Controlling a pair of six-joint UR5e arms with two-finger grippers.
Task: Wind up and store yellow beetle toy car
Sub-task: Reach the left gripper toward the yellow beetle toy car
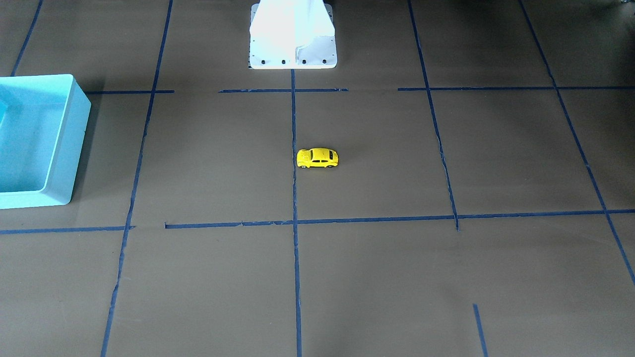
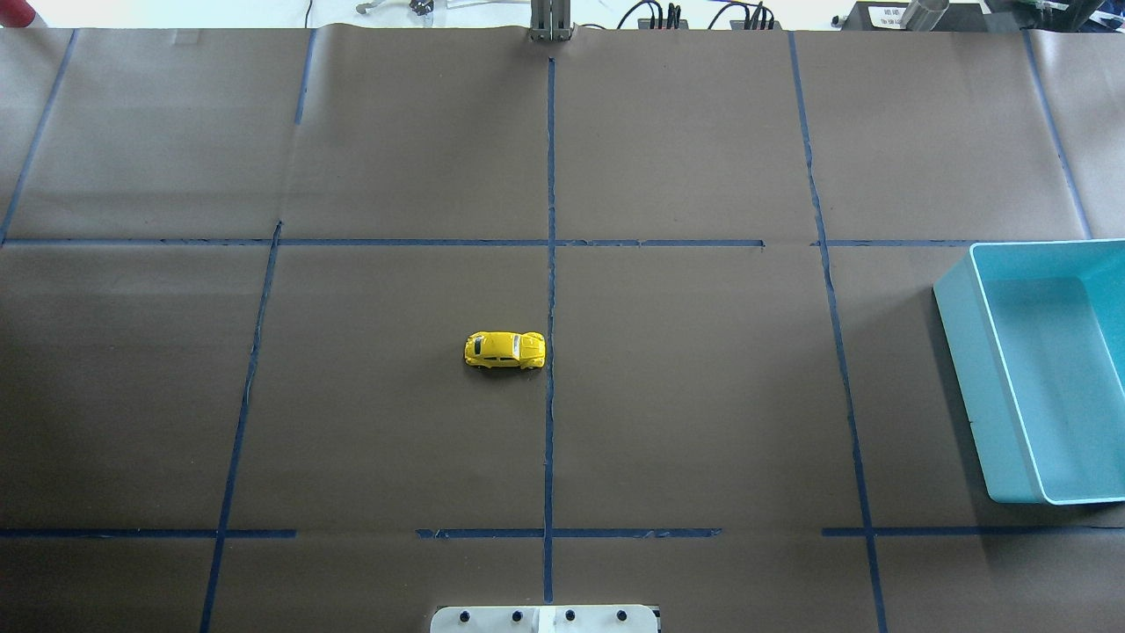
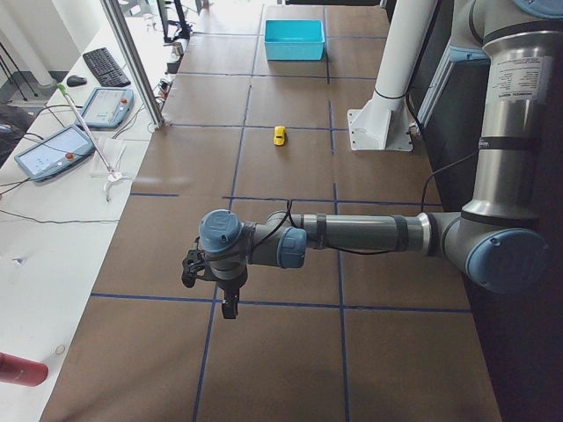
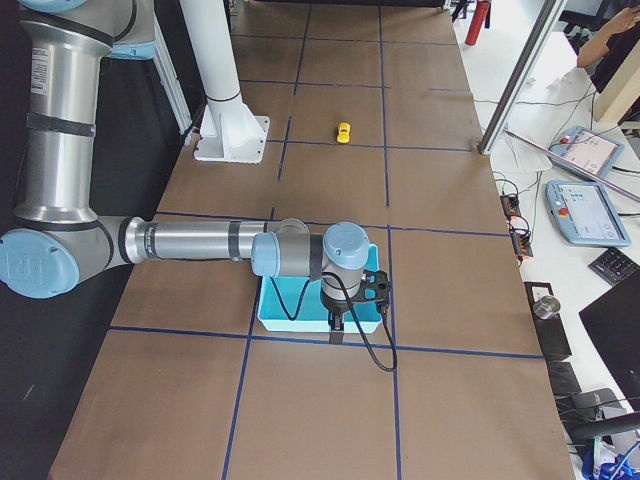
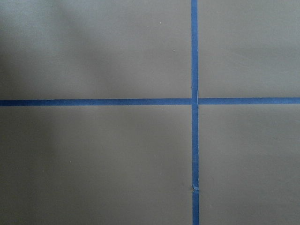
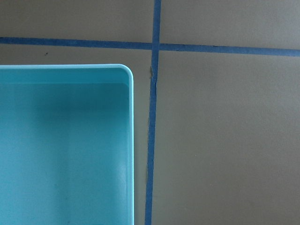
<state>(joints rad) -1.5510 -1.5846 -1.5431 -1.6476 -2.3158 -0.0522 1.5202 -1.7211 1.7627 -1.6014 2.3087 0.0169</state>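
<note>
The yellow beetle toy car stands on its wheels near the table's middle, beside the centre tape line. It also shows in the overhead view and, small, in both side views. The empty turquoise bin sits at the table's end on my right. My left gripper hangs over bare table far from the car. My right gripper hangs over the bin's corner. I cannot tell whether either gripper is open or shut.
Blue tape lines divide the brown table into a grid. The white robot pedestal stands at the table's robot-side edge. Touch panels and a metal post stand along the operators' side.
</note>
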